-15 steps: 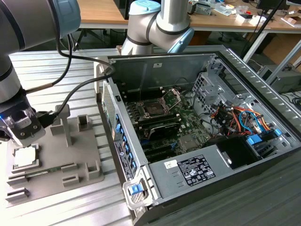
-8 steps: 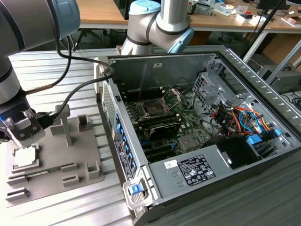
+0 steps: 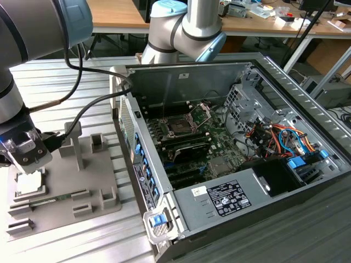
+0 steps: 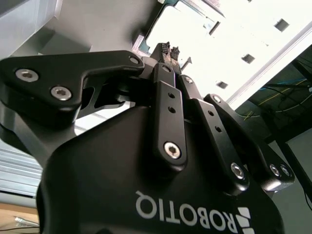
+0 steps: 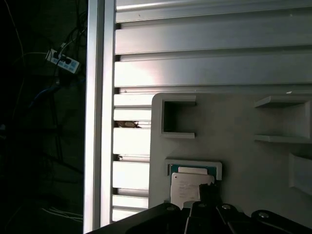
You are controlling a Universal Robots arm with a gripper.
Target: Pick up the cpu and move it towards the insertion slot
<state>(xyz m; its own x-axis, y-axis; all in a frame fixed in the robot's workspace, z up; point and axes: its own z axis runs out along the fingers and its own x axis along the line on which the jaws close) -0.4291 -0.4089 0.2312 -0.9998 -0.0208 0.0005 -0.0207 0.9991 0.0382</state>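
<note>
Gripper (image 4: 169,49) looks nearly closed just above the cpu (image 5: 191,187); I'd widen it and square it to the edges.

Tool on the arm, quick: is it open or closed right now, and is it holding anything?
Tool: closed, holding nothing; it hangs just above the chip, which lies in the grey tray.
</note>
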